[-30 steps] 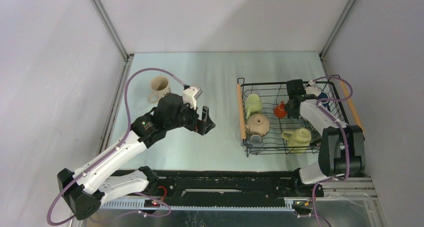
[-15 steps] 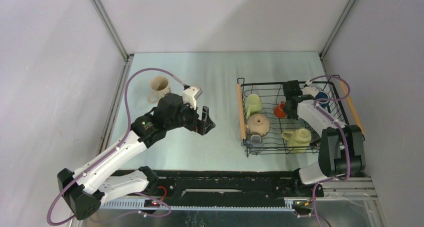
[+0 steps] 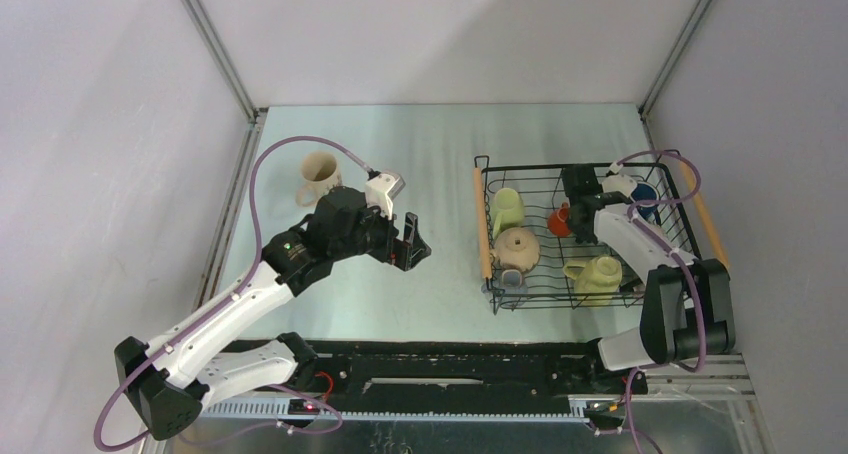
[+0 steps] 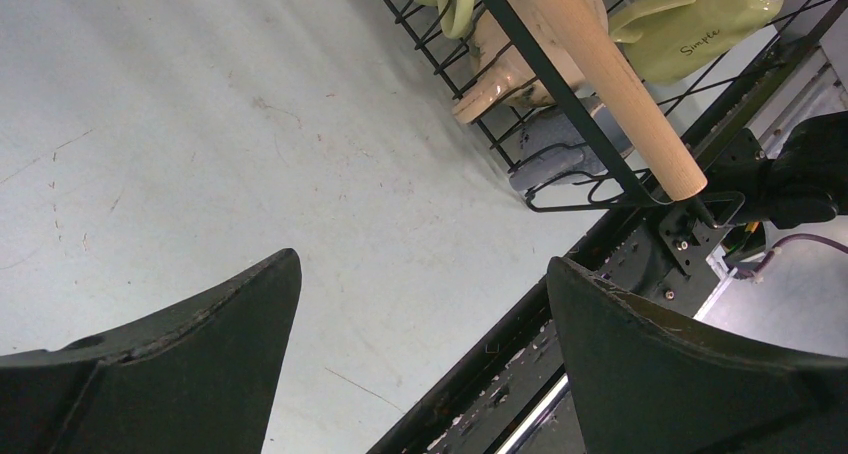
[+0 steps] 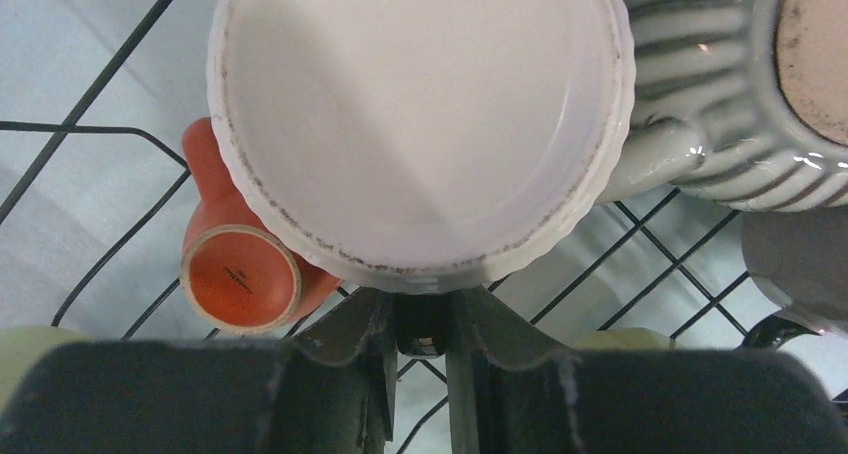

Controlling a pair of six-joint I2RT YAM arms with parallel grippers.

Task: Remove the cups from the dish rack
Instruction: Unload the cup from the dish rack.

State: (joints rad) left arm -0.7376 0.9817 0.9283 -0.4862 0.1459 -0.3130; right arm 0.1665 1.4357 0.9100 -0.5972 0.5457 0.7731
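The right end effector (image 5: 420,319) has just closed, pinching the edge of the white-lined cup (image 5: 420,124) directly ahead of it, inside the dish rack (image 3: 530,166), so lift-out looks next; the left end effector (image 4: 422,264) hangs spread.

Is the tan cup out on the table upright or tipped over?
Upright: the tan cup stands on the table, open mouth facing up toward the top camera.

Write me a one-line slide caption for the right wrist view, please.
Right end effector gripping a white cup at its rim, an orange-red cup lying behind it in the dish rack.
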